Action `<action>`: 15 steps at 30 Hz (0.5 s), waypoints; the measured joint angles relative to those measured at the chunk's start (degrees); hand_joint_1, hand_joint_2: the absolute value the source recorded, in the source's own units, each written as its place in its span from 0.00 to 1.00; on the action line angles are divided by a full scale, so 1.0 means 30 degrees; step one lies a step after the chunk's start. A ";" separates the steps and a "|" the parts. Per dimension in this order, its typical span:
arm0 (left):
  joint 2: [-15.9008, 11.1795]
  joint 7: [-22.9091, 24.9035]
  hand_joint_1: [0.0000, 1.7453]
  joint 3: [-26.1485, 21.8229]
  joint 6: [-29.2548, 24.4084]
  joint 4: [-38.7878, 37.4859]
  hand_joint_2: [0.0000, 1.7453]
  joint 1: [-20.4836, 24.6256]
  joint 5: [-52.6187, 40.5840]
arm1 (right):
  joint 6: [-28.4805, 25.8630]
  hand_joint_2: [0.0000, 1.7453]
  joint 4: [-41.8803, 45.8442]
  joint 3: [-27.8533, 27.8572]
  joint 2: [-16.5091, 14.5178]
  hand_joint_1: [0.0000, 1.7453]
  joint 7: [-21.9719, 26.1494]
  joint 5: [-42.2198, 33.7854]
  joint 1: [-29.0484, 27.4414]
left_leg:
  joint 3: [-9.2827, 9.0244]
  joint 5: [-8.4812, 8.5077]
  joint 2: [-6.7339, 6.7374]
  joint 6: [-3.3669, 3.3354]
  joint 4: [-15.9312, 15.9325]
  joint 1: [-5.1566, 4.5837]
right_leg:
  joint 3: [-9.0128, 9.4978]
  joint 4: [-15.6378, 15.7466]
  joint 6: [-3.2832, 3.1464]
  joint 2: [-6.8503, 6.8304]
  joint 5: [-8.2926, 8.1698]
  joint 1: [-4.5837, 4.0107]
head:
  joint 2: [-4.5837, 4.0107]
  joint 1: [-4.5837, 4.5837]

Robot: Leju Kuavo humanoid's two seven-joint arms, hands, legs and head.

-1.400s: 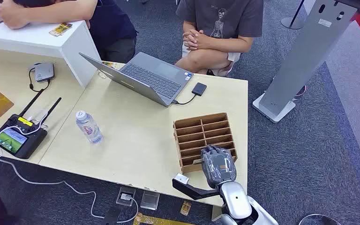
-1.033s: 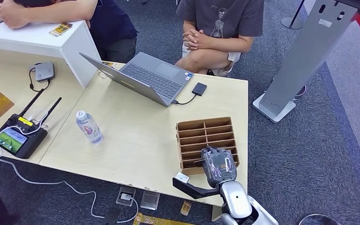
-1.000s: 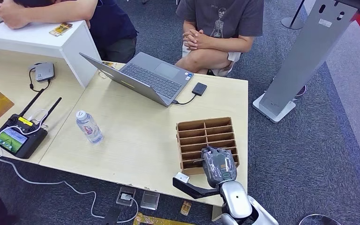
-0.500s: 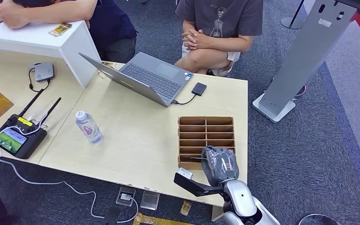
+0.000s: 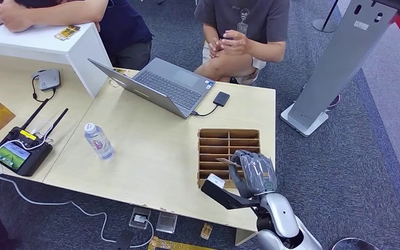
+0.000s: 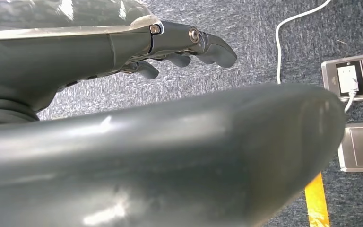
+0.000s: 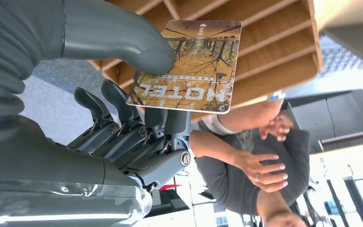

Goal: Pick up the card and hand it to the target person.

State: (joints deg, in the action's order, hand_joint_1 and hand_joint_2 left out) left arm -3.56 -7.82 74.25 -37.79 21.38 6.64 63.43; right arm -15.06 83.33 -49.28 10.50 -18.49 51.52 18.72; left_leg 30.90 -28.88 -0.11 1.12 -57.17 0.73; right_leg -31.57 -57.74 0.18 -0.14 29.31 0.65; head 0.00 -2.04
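Observation:
My right hand [image 5: 253, 173] hovers over the near end of the wooden slotted card box [image 5: 229, 140] on the table and pinches a hotel card [image 7: 189, 66] between thumb and fingers. The card shows an autumn forest picture and the word HOTEL; in the head view the card [image 5: 228, 162] is a thin edge sticking out to the left of the hand. A person in a grey T-shirt [image 5: 245, 21] sits beyond the far table edge, hands [image 5: 228, 42] raised in front of the chest. My left hand [image 6: 184, 47] hangs over grey carpet, fingers apart, holding nothing.
An open laptop [image 5: 159, 86] with a black adapter [image 5: 221, 98] lies at the far side of the table. A water bottle [image 5: 98, 140] stands mid-table, a remote controller [image 5: 18, 153] to the left. A second person [image 5: 57, 13] leans on a white counter. A grey stand [image 5: 338, 62] rises at the right.
My right hand has lifted off the box's near slots with the card and shifted right. The box turned square to the table edge. The seated person unclasped and raised the hands.

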 joint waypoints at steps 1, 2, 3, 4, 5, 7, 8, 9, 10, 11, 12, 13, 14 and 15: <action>0.0000 0.0000 0.00 0.0000 0.0002 0.0000 0.00 -0.0001 0.0000 | -0.0042 1.00 0.0161 0.0051 0.0055 0.91 -0.0002 0.0044 0.0012 | 0.0000 0.0000 0.0000 0.0000 0.0000 0.0000 | 0.0000 0.0000 0.0000 0.0000 0.0000 0.0000 | 0.0000 0.0002; 0.0000 0.0000 0.00 0.0000 0.0004 0.0000 0.00 -0.0001 0.0000 | -0.0109 1.00 0.0331 0.0109 0.0107 0.92 -0.0011 0.0155 0.0030 | 0.0001 0.0000 0.0000 0.0000 0.0000 0.0000 | 0.0000 0.0000 0.0000 0.0000 0.0000 0.0000 | 0.0000 0.0000; 0.0000 0.0000 0.00 0.0000 0.0005 0.0000 0.00 -0.0001 0.0000 | -0.0193 1.00 0.0500 0.0183 0.0160 0.93 -0.0033 0.0319 0.0067 | 0.0001 0.0000 0.0000 0.0000 0.0000 0.0000 | 0.0001 0.0000 0.0000 0.0000 0.0000 0.0000 | 0.0000 0.0000; 0.0000 0.0002 0.00 0.0000 0.0009 0.0000 0.00 -0.0002 0.0000 | -0.0277 1.00 0.0681 0.0273 0.0209 0.94 -0.0073 0.0530 0.0129 | 0.0001 0.0000 0.0000 0.0000 0.0000 0.0000 | 0.0001 0.0000 0.0000 0.0000 0.0000 0.0000 | 0.0000 0.0000; 0.0000 0.0004 0.00 0.0000 0.0013 0.0000 0.00 -0.0001 0.0000 | -0.0341 1.00 0.0872 0.0377 0.0264 0.94 -0.0126 0.0762 0.0233 | 0.0001 0.0000 0.0000 0.0000 0.0000 0.0000 | 0.0001 0.0000 0.0001 0.0000 -0.0001 0.0000 | 0.0000 0.0000; 0.0000 0.0007 0.00 0.0000 0.0035 0.0000 0.00 0.0000 -0.0027 | -0.0434 1.00 0.1243 0.0596 0.0368 0.93 -0.0215 0.1230 0.0575 | -0.0001 0.0000 0.0000 0.0000 0.0000 0.0000 | 0.0001 0.0000 0.0003 0.0000 -0.0004 0.0000 | 0.0000 0.0003; 0.0000 0.0005 0.00 0.0000 0.0055 0.0000 0.00 0.0001 -0.0064 | -0.0466 1.00 0.1399 0.0719 0.0419 0.93 -0.0231 0.1414 0.0818 | -0.0001 0.0001 0.0000 0.0000 0.0000 0.0000 | 0.0001 0.0000 0.0004 0.0001 -0.0006 0.0001 | 0.0000 0.0002; 0.0000 0.0004 0.00 0.0000 0.0087 0.0000 0.00 0.0002 -0.0109 | -0.0492 1.00 0.1521 0.0842 0.0455 0.91 -0.0230 0.1544 0.1094 | -0.0002 0.0002 0.0001 0.0000 0.0000 0.0000 | 0.0002 0.0000 0.0004 0.0001 -0.0008 0.0000 | 0.0000 0.0000; 0.0000 0.0002 0.00 0.0000 0.0129 0.0000 0.00 0.0002 -0.0156 | -0.0503 1.00 0.1607 0.0963 0.0486 0.91 -0.0212 0.1623 0.1395 | -0.0003 0.0003 0.0001 0.0000 -0.0001 0.0000 | 0.0003 0.0000 0.0004 0.0001 -0.0009 0.0000 | 0.0000 0.0000; 0.0000 0.0000 0.00 0.0002 0.0171 0.0000 0.00 0.0002 -0.0195 | -0.0523 1.00 0.1652 0.1078 0.0510 0.88 -0.0157 0.1667 0.1716 | -0.0002 0.0004 0.0001 0.0000 -0.0001 0.0000 | 0.0003 -0.0001 0.0003 0.0001 -0.0010 0.0000 | 0.0000 0.0000; 0.0000 0.0000 0.00 0.0004 0.0213 0.0000 0.00 0.0003 -0.0224 | -0.0594 1.00 0.1667 0.1180 0.0524 0.84 -0.0064 0.1699 0.2048 | -0.0002 0.0005 0.0001 0.0000 -0.0001 0.0000 | 0.0004 -0.0002 0.0002 0.0001 -0.0012 0.0000 | 0.0000 0.0002; 0.0002 0.0000 0.00 0.0005 0.0241 0.0000 0.00 0.0003 -0.0251 | -0.0725 1.00 0.1659 0.1275 0.0535 0.82 0.0047 0.1736 0.2389 | -0.0001 0.0005 0.0001 0.0000 -0.0001 0.0000 | 0.0004 -0.0002 0.0001 0.0001 -0.0013 0.0000 | 0.0000 0.0002; 0.0005 -0.0002 0.00 0.0007 0.0255 0.0000 0.00 0.0004 -0.0279 | -0.0913 1.00 0.1623 0.1354 0.0535 0.82 0.0157 0.1763 0.2753 | 0.0001 0.0005 0.0001 0.0000 -0.0001 0.0000 | 0.0004 -0.0003 0.0000 0.0001 -0.0014 0.0000 | 0.0000 0.0002; 0.0015 -0.0005 0.00 0.0007 0.0262 0.0000 0.00 0.0005 -0.0306 | -0.1178 1.00 0.1552 0.1412 0.0528 0.83 0.0246 0.1776 0.3133 | 0.0002 0.0006 0.0001 0.0000 -0.0001 0.0000 | 0.0005 -0.0004 0.0000 0.0001 -0.0014 0.0000 | 0.0000 0.0000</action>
State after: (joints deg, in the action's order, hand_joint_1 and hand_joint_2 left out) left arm -3.52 -7.84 74.27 -37.00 21.38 6.66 62.51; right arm -18.60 87.99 -45.04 12.09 -17.75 56.85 28.12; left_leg 30.91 -28.86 -0.11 1.11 -57.17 0.73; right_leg -31.56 -57.75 0.18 -0.14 29.27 0.65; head 0.00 -2.04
